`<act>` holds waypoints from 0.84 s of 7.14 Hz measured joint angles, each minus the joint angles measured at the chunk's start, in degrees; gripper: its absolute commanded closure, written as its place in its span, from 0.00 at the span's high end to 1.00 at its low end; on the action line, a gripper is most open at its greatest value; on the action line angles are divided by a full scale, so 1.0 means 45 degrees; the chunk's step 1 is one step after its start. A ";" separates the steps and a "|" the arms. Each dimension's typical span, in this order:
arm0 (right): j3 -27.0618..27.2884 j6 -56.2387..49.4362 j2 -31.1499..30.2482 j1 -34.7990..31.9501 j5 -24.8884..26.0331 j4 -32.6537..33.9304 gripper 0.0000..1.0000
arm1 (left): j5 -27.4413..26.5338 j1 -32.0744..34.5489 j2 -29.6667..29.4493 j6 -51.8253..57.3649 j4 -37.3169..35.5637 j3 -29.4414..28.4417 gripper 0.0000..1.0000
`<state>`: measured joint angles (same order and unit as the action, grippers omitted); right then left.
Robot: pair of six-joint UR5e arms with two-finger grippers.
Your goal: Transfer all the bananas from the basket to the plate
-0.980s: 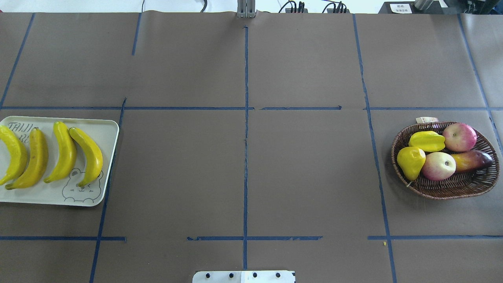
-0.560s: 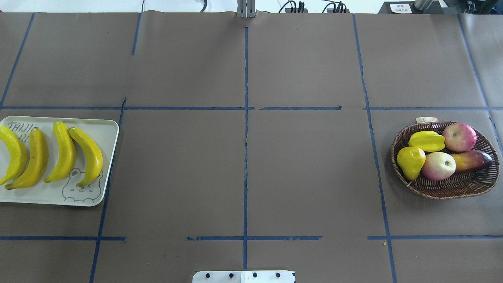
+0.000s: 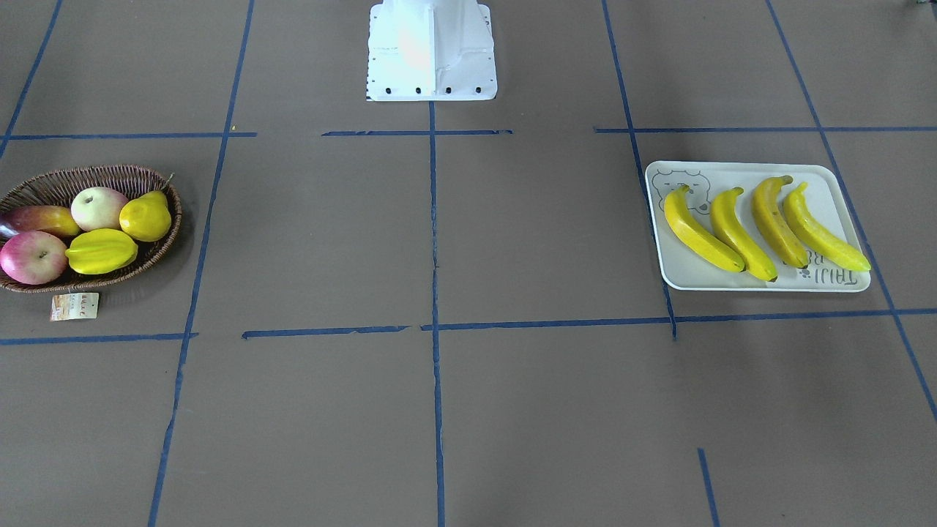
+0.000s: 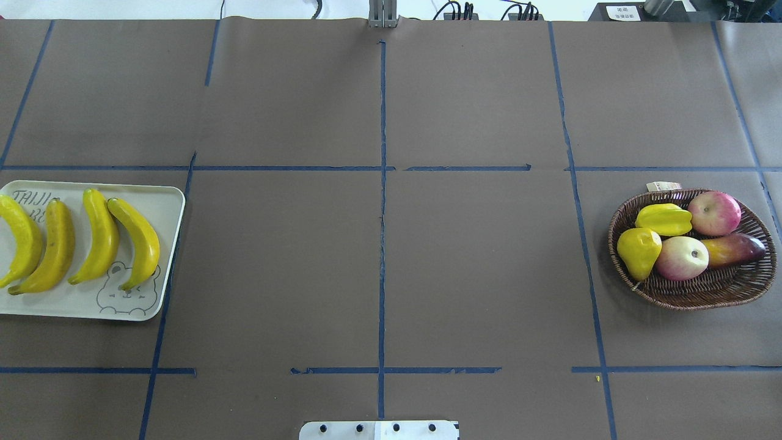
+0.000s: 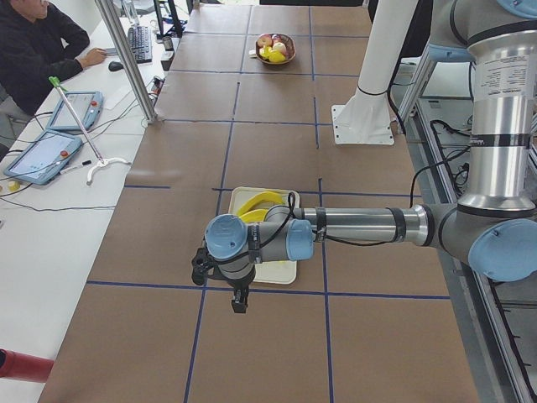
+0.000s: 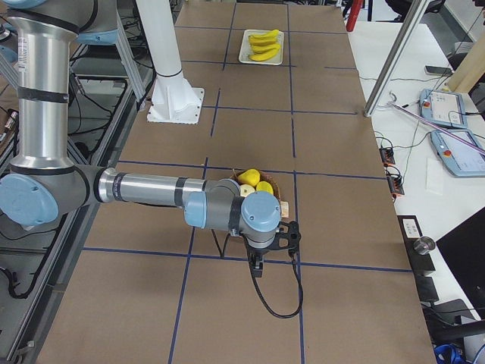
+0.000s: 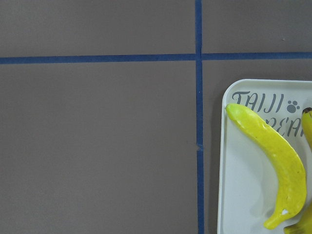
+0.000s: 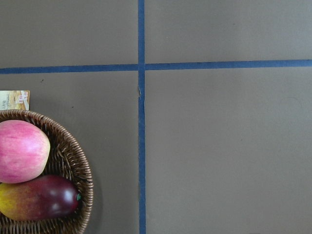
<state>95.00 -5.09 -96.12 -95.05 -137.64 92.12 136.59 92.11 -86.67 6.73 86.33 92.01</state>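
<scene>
Scene unchanged: four bananas (image 4: 99, 238) on the plate (image 4: 166, 201), none in the basket (image 4: 702, 299), task apparently complete; left gripper (image 5: 238, 300) and right gripper (image 6: 257, 265) openings cannot be told.

Grey lettering reading "TAIJI", followed by a paw print, is showing along one end of the white plate (image 7: 243, 180) in the left wrist view. A second line beneath is lying partly hidden under a banana (image 7: 273, 156), with only "REA" legible. The paper tag (image 8: 13, 100) beside the basket (image 8: 73, 161) is carrying print too small to read.

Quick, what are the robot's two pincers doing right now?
Left pincer: empty, hovering above the table; open or closed, cannot tell, seen only from the side.
Right pincer: empty too; open or closed, cannot tell either.
</scene>
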 measured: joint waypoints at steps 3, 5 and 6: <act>0.0049 0.0035 0.0019 -0.0009 -0.0054 -0.0002 1.00 | -0.0002 0.0000 -0.0071 -0.0124 0.0112 0.0107 1.00; 0.0059 0.0037 0.0029 -0.0010 -0.0058 -0.0014 1.00 | -0.0002 0.0000 -0.0169 -0.0161 0.0028 0.0219 1.00; 0.0059 0.0037 0.0032 -0.0010 -0.0058 -0.0018 1.00 | -0.0002 0.0000 -0.0209 -0.0165 -0.0004 0.0229 1.00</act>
<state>95.27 -4.92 -95.98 -95.10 -137.90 92.03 136.58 92.11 -87.61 5.99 86.32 93.04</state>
